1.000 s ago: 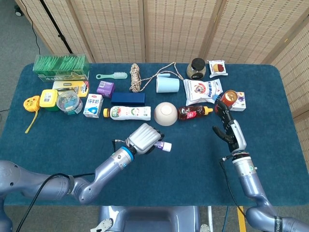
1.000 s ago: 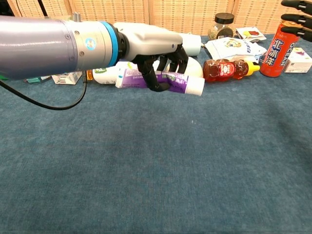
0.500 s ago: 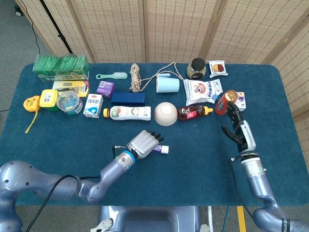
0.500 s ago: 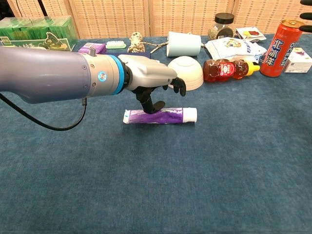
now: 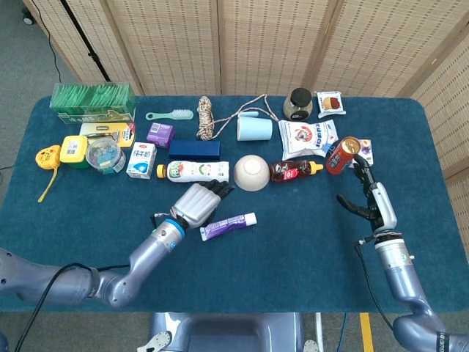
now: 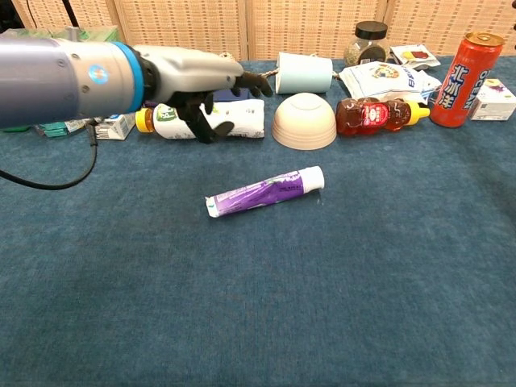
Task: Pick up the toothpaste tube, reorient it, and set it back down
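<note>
The purple toothpaste tube lies flat on the blue tablecloth, white cap to the right, tilted slightly with the cap end farther from me. My left hand hovers up and to the left of the tube, apart from it, fingers spread and holding nothing. My right hand stands at the right side of the table with fingers apart and empty, just in front of the red can; the chest view does not show it.
Behind the tube stand a white bottle lying on its side, an upturned cream bowl, a bear-shaped syrup bottle, a light blue cup and a snack bag. Boxes and a tape measure crowd the back left.
My left hand let go of the toothpaste tube, which now lies on the cloth, and drew back to the left and away. The right hand shifted slightly right.
</note>
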Available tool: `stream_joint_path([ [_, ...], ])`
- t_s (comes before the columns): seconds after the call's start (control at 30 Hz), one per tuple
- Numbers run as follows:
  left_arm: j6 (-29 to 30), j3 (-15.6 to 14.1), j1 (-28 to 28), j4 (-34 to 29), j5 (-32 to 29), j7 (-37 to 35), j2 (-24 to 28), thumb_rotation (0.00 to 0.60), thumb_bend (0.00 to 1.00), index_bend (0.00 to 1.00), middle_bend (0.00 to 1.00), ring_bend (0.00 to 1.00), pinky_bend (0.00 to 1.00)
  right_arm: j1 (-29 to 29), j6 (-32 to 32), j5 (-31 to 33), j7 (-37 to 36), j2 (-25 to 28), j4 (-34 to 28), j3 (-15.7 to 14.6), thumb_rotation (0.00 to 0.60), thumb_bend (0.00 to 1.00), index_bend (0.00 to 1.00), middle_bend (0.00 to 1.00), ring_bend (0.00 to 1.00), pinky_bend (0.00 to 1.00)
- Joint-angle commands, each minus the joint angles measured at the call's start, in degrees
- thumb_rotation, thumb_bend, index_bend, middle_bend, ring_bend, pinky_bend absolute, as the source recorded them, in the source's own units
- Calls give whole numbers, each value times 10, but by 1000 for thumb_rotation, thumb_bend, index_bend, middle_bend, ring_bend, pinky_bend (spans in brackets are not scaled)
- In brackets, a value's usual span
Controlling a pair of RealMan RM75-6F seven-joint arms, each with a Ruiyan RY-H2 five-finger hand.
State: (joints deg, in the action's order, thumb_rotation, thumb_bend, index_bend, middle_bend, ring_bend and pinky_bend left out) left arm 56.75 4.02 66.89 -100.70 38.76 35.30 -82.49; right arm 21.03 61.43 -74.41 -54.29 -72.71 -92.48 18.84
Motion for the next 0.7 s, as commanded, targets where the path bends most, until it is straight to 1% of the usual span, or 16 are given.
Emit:
stream_joint_path([
  [0.03, 54, -17, -52, -39, 52, -36, 40, 600, 582, 140, 133, 167, 296, -1, 5, -8, 32, 6, 11, -12, 593, 0, 0, 0, 0, 0],
  [0.13, 83, -30, -85, -56, 86, -52, 63, 600, 582, 191, 181, 217, 296, -2, 11, -10, 65, 4, 19, -19, 600, 0, 0, 0, 0, 0],
  [0.23, 127, -53, -133, -72, 125, -75, 93, 600, 582, 228, 216, 252, 296, -3, 11, -12, 106, 5, 31, -33, 600, 0, 0, 0, 0, 0],
  [0.37, 173, -71, -182, -73, 166, -93, 112, 600, 582, 271, 260, 290, 297, -3, 15, -17, 154, 4, 42, -48, 600, 0, 0, 0, 0, 0],
  [0.4, 177, -73, -187, -73, 169, -95, 114, 600, 582, 280, 272, 302, 299, -4, 15, -18, 158, 4, 43, -49, 600, 0, 0, 0, 0, 0],
  [0.47, 207, -82, -218, -77, 191, -110, 126, 600, 582, 295, 293, 322, 309, -5, 20, -22, 185, 7, 48, -57, 600, 0, 3, 0, 0, 0],
  [0.5, 231, -88, -240, -80, 199, -118, 139, 600, 582, 301, 303, 331, 316, -7, 25, -30, 208, 11, 54, -63, 600, 0, 8, 0, 0, 0],
  [0.7, 278, -107, -299, -92, 242, -144, 175, 600, 582, 321, 318, 346, 329, -16, 49, -43, 261, 23, 57, -75, 600, 0, 89, 0, 0, 0],
])
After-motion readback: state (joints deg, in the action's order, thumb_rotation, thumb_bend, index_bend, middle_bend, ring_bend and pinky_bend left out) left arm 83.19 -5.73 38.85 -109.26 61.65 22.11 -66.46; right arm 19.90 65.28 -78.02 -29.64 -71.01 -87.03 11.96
